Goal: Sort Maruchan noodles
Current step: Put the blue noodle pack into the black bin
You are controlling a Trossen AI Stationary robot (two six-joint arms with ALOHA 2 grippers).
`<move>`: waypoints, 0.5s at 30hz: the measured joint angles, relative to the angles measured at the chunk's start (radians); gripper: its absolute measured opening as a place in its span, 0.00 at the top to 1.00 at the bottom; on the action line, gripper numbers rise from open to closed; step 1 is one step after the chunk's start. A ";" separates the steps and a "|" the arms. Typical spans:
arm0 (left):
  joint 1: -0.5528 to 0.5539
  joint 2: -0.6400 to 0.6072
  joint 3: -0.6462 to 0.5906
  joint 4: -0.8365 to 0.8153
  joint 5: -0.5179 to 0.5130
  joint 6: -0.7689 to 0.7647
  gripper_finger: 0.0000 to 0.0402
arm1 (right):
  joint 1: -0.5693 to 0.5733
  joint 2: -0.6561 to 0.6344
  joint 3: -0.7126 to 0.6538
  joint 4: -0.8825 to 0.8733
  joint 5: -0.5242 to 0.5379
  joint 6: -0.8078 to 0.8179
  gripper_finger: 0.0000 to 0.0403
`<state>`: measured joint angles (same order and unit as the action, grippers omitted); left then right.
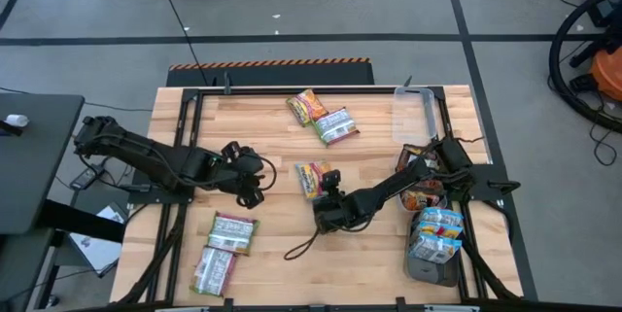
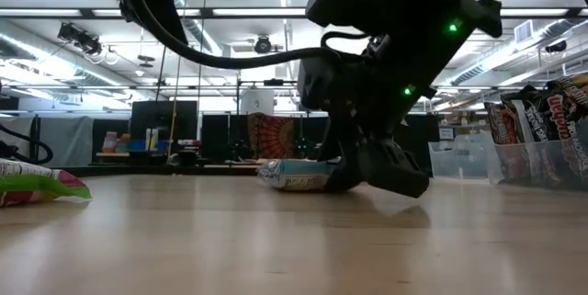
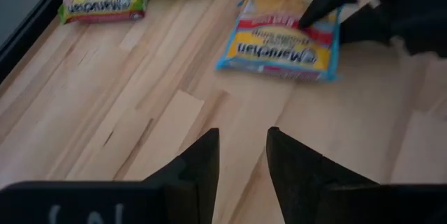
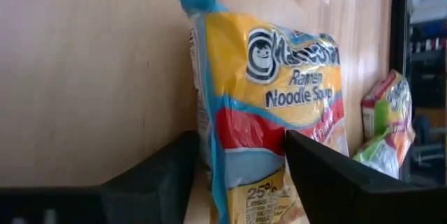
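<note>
While the left pincer (image 1: 255, 188) waits ajar, the right pincer (image 1: 328, 188) straddles a yellow packet (image 1: 312, 177)

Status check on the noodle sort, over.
Right gripper closing around the yellow packet mid-table. Left gripper open, empty, waiting nearby. Nothing in the way.

Wooden table (image 1: 282, 205) strewn with noodle packets (image 1: 231, 233)

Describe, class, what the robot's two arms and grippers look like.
Both arms are black and jointed. The left gripper ends in two flat, dark, tapering fingers. The right gripper is equally dark, with green indicator lights on its arm and a black cable trailing over the table.
</note>
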<state>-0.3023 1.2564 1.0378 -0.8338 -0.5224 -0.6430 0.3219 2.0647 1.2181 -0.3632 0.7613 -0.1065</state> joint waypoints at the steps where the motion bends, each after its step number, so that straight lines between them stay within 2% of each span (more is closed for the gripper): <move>1: 0.000 0.000 0.000 0.014 -0.001 0.000 0.69 | -0.007 0.000 -0.006 0.017 0.000 -0.023 0.47; 5: 0.000 0.000 0.000 0.028 -0.001 0.000 0.69 | -0.037 0.006 -0.024 0.062 -0.002 -0.055 0.58; 10: -0.011 0.000 0.000 0.025 -0.001 0.058 0.69 | -0.044 -0.007 -0.013 0.055 -0.010 0.008 0.74; 15: -0.038 0.000 0.000 0.026 -0.001 0.071 0.69 | -0.009 -0.088 0.040 -0.050 -0.121 0.087 0.90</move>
<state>-0.3407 1.2564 1.0378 -0.8080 -0.5232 -0.5720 0.3126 1.9765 1.2584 -0.4134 0.6406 -0.0195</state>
